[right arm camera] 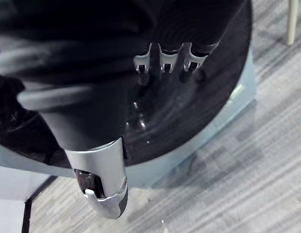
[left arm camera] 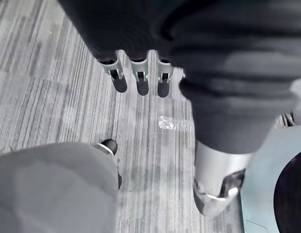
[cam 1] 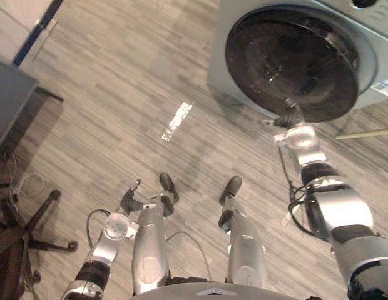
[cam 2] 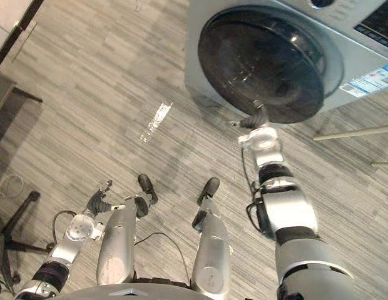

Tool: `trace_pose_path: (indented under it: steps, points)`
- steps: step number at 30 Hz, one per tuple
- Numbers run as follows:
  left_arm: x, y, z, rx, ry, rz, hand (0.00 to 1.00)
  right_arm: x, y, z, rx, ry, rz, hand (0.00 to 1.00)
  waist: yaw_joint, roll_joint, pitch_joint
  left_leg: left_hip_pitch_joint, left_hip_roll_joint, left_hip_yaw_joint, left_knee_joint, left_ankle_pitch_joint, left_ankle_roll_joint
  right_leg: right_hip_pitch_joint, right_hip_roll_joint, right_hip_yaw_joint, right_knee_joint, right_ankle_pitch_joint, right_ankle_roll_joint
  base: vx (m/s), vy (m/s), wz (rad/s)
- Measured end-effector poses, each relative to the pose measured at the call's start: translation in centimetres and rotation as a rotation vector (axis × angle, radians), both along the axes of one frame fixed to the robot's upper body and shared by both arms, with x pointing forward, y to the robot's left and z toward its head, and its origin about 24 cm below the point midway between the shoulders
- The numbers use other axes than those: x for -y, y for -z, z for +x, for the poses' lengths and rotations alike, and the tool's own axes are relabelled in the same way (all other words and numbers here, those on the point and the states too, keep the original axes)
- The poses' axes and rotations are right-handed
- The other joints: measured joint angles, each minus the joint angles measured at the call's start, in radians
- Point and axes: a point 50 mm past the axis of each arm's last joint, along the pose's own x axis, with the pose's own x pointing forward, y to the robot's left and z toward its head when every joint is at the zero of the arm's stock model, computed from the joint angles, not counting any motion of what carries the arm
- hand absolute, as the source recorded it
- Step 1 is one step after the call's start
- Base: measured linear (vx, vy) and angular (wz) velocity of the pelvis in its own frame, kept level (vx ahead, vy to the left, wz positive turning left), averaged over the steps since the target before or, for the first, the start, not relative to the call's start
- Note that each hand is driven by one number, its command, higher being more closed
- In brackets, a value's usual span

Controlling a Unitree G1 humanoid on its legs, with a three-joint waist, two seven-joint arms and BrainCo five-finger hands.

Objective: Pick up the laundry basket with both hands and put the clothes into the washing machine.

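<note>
The grey washing machine stands at the upper right, its round dark glass door facing me. My right hand is stretched out to the lower rim of that door. In the right wrist view its fingers point straight at the dark glass, with the thumb held apart and nothing in the hand. My left hand hangs low at the lower left above the floor. Its fingers are relaxed and hold nothing.
A black office chair base and a dark desk stand at the left. A pale leg stands on the floor to the right of the machine. Striped grey floor spreads between the desk and the machine.
</note>
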Motion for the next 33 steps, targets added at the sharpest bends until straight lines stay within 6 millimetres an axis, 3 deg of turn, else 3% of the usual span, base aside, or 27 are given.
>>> trace_pose_path:
  steps: [1, 3, 7, 14, 18, 24, 26, 28, 30, 33]
  points:
    - [0.6, -1.0, 0.4, 0.049, 0.012, -0.018, 0.00, 0.3, -1.8, 0.3, 0.032, -0.004, -0.029, 0.00, -0.001, 0.003, 0.013, -0.026, -0.001, -0.001, -0.008, 0.013, 0.003, -0.027, -0.010, -0.016, 0.019, -0.008, -0.006, 0.02, -0.066, 0.26]
    - [1.1, -1.9, 0.8, 0.095, 0.022, -0.033, 0.00, 0.4, -3.5, 0.5, 0.061, -0.011, -0.060, 0.00, -0.001, 0.005, 0.034, -0.034, -0.004, -0.002, -0.018, 0.031, 0.010, -0.043, -0.016, -0.027, 0.040, -0.019, -0.007, 0.02, -0.060, 0.17]
    - [2.7, -5.3, 1.7, 0.246, 0.077, -0.086, 0.00, 1.7, -10.4, 0.3, 0.160, -0.025, -0.192, 0.00, -0.004, 0.009, 0.064, -0.097, -0.036, -0.009, -0.095, 0.104, 0.028, -0.155, -0.063, -0.056, 0.140, -0.063, -0.023, 0.04, -0.079, 0.25]
    - [2.9, -8.9, 1.2, 0.414, 0.084, -0.118, 0.00, 3.1, -17.7, -1.5, 0.246, 0.009, -0.385, 0.00, -0.013, 0.011, 0.080, -0.129, -0.088, -0.025, -0.221, 0.218, 0.028, -0.301, -0.156, -0.073, 0.359, -0.186, -0.051, -0.01, -0.090, 0.31]
    - [1.9, -9.3, 1.1, 0.442, 0.009, -0.141, 0.00, 1.7, -19.3, -1.7, 0.314, -0.049, -0.399, 0.00, -0.023, 0.012, 0.082, -0.140, -0.092, 0.000, -0.254, 0.249, 0.016, -0.371, -0.184, -0.056, 0.435, -0.237, -0.061, -0.09, -0.086, 0.08]
    - [0.8, -9.0, 0.9, 0.434, -0.074, -0.162, 0.00, 1.8, -20.5, -2.3, 0.390, -0.067, -0.327, 0.00, -0.029, 0.017, 0.089, -0.142, -0.061, 0.041, -0.249, 0.274, 0.015, -0.380, -0.182, -0.069, 0.448, -0.241, -0.080, -0.09, -0.030, -0.02]
    - [0.7, -8.9, 0.9, 0.430, -0.084, -0.166, 0.00, 2.1, -20.4, -2.6, 0.439, -0.055, -0.276, 0.00, -0.024, 0.018, 0.089, -0.141, -0.049, 0.054, -0.230, 0.270, 0.019, -0.376, -0.178, -0.069, 0.438, -0.228, -0.080, -0.09, 0.020, -0.21]
    - [0.6, -8.2, 0.9, 0.402, -0.093, -0.171, 0.00, 3.3, -19.0, -3.1, 0.479, -0.001, -0.195, 0.00, -0.023, 0.021, 0.091, -0.126, -0.030, 0.056, -0.207, 0.258, 0.024, -0.338, -0.165, -0.084, 0.414, -0.219, -0.075, -0.08, 0.024, -0.23]
    - [0.4, -6.9, 0.9, 0.347, -0.113, -0.174, 0.00, 4.2, -15.4, -2.8, 0.448, 0.044, -0.100, 0.00, -0.031, 0.021, 0.091, -0.071, -0.020, 0.057, -0.193, 0.241, 0.019, -0.274, -0.154, -0.087, 0.399, -0.216, -0.072, -0.06, 0.011, -0.20]
    - [-0.2, -4.6, 0.3, 0.255, -0.196, -0.196, 0.00, 1.6, -4.4, -2.0, 0.236, -0.028, -0.031, 0.00, -0.030, 0.020, 0.090, 0.079, 0.021, 0.066, -0.170, 0.193, 0.003, -0.116, -0.113, -0.081, 0.382, -0.232, -0.047, -0.06, -0.057, -0.33]
